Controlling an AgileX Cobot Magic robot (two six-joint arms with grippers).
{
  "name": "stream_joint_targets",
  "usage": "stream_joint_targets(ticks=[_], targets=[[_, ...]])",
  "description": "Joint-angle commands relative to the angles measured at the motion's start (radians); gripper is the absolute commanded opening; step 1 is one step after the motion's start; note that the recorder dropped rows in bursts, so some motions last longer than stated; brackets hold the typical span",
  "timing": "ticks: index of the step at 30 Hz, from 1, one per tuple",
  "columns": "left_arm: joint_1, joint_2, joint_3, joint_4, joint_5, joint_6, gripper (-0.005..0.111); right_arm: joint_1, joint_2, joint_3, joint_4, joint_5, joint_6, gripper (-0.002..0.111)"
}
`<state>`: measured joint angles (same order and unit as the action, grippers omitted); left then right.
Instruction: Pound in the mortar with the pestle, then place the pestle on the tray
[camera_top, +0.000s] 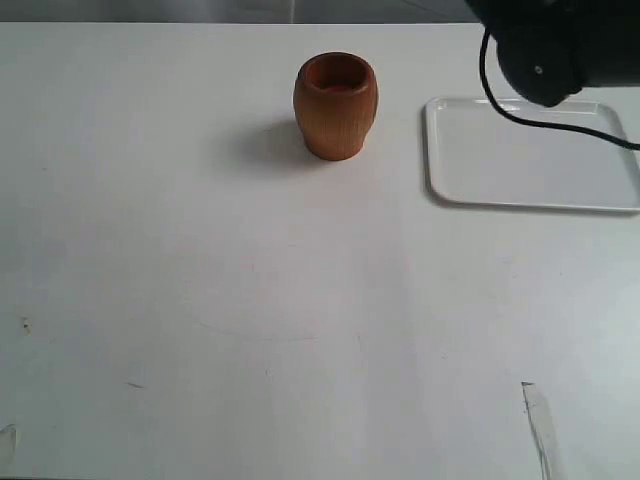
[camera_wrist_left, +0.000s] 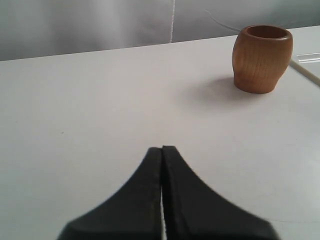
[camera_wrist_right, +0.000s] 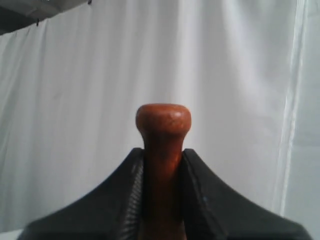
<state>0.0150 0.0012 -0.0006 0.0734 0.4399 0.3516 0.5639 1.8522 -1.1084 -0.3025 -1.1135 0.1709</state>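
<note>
Pestle (camera_wrist_right: 163, 120) pinched at its neck by right tool (camera_wrist_right: 163, 152), presumably leaving its thick end free for mortar (camera_top: 335, 105) at upper centre; left tool (camera_wrist_left: 162, 150) closed, empty.

White table, pale drapery behind

The matte white table (camera_top: 300, 300) carries light marks. In the exterior view there is a small yellowish speck (camera_top: 25, 323) at the left, a short dark scratch (camera_top: 133, 384) nearer the front, a faint curved line (camera_top: 250, 335) across the middle, and a pale, ragged strip (camera_top: 537, 425) at the front right. A grey-white backdrop (camera_wrist_left: 90, 25) rises beyond the table in the left wrist view, and a white pleated curtain (camera_wrist_right: 75, 100) fills the right wrist view.
</note>
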Motion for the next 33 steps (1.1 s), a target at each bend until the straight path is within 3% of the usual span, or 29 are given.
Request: stream_joint_targets(ticks=[1,10,18,28,30,33], targets=[[-0.008,-0.001,0.001,-0.007,-0.003,-0.008,0.000,-0.006,0.110,0.002,0.040,0.026,-0.015,0.000],[-0.008,-0.001,0.001,-0.007,-0.003,-0.008,0.000,-0.006,0.362,0.002,0.091,-0.040,-0.019,0.000],[-0.008,-0.001,0.001,-0.007,-0.003,-0.008,0.000,-0.006,0.401,0.002,0.103,-0.092,-0.014,0.000],[-0.008,-0.001,0.001,-0.007,-0.003,-0.008,0.000,-0.006,0.067,0.006,0.020,-0.108,0.055,0.000],[-0.008,-0.001,0.001,-0.007,-0.003,-0.008,0.000,-0.006,-0.029,0.006,-0.028,-0.016,0.055,0.000],[-0.008,-0.001,0.001,-0.007,-0.003,-0.008,0.000,-0.006,-0.157,0.006,-0.056,0.264,0.039,0.000]])
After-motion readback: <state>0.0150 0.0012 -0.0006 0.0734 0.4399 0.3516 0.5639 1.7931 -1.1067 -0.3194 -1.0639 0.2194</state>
